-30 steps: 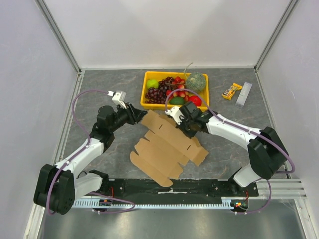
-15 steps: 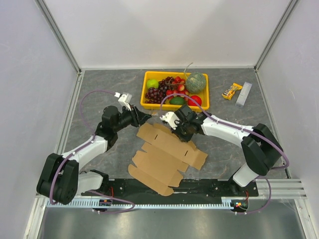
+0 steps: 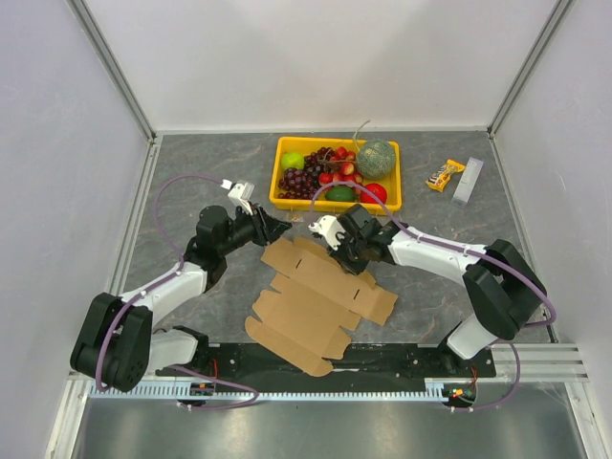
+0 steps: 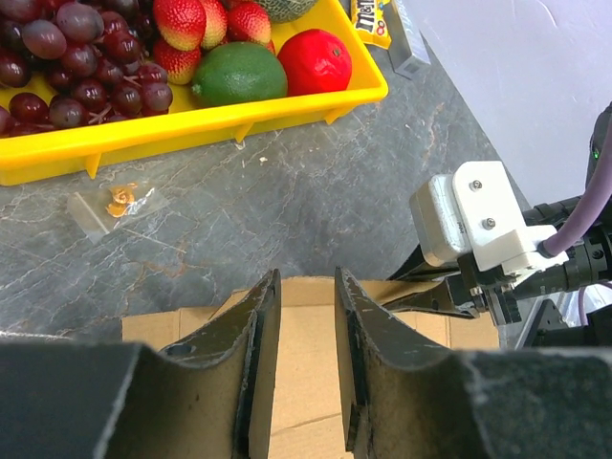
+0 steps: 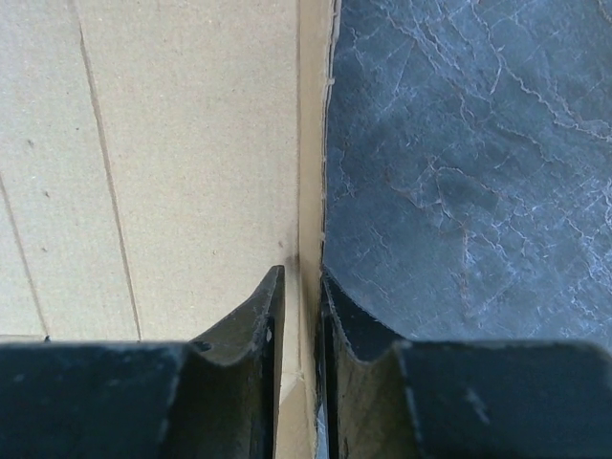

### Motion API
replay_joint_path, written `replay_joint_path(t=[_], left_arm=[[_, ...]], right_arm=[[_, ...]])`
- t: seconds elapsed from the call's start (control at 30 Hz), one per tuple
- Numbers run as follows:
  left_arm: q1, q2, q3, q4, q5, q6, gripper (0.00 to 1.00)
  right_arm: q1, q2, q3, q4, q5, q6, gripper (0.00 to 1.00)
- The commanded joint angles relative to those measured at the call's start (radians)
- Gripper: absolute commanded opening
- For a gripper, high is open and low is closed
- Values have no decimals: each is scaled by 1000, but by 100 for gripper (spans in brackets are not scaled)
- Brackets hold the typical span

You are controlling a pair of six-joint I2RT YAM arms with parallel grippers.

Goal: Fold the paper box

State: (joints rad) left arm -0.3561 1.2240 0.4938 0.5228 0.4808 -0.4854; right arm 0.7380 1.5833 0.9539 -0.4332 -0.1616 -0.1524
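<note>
Since the paper box (image 3: 316, 296) looked light and floppy, the right gripper (image 5: 301, 279) pinched its edge nearest the yellow tray (image 3: 287, 205); the left gripper (image 4: 306, 282) hung parted, empty.

- The paper box (image 3: 316, 301) is laid on the surface (image 3: 191, 172), its far edge beneath the left end effector (image 3: 277, 228) and the right end effector (image 3: 337, 251).
- The fruit tray (image 3: 306, 203) is set beyond both.

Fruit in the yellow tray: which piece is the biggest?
The netted green melon in the yellow tray's far right corner, with a curved stem; the grapes and the lime are much smaller.
</note>
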Motion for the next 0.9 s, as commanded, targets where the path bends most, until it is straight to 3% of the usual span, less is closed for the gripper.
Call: replay_joint_path(t=[0.0,0.33,0.43,0.6,0.87], left_arm=[[-4,-14,-15,43,16,-18,35],[-3,-14,-18,40,10,-15,35],[-4,-8,-20,39,8,-13,35],[-4,17,-9,34,4,-13,35],[-6,149,100,-47,-24,-15,26]], right_arm=[[6,-34,-26,83,4,16,27],[6,-51,-70,157,39,34,32],[6,-55,-76,169,54,42,25],[6,-62,-83,179,57,47,1],[6,-74,-92,188,39,42,0]])
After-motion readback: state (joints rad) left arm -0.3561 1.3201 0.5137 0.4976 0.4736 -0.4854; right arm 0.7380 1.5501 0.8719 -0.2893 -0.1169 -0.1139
